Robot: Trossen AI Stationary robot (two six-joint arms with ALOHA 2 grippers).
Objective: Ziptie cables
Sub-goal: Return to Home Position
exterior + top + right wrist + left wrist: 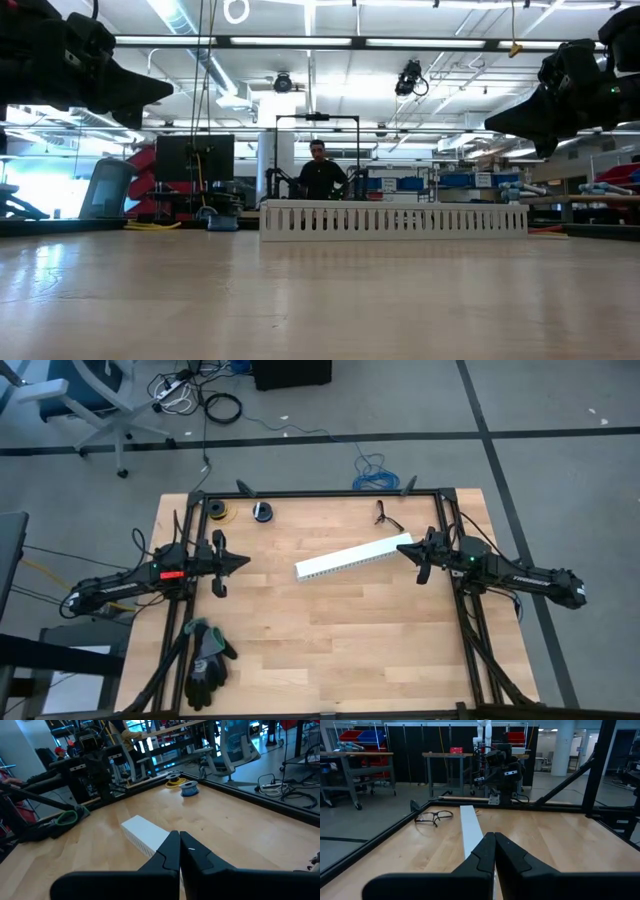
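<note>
The cables show over the table's edges in the high view. A long white perforated strip (352,558) lies flat and slanted on the wooden table (330,640), between the two arms. My left gripper (245,561) hovers shut above the table's left side, pointing level at the strip (470,827). My right gripper (400,547) hovers shut above the right side, just off the strip's right end (142,834). In the wrist views both the left gripper (494,836) and the right gripper (179,834) have their fingers together with nothing between them.
Glasses (388,517) lie at the far right. A yellow spool (217,512) and a blue spool (262,512) sit at the far left. Dark gloves (208,655) lie at the near left. A black frame (330,493) rims the table. A person (320,172) stands beyond it.
</note>
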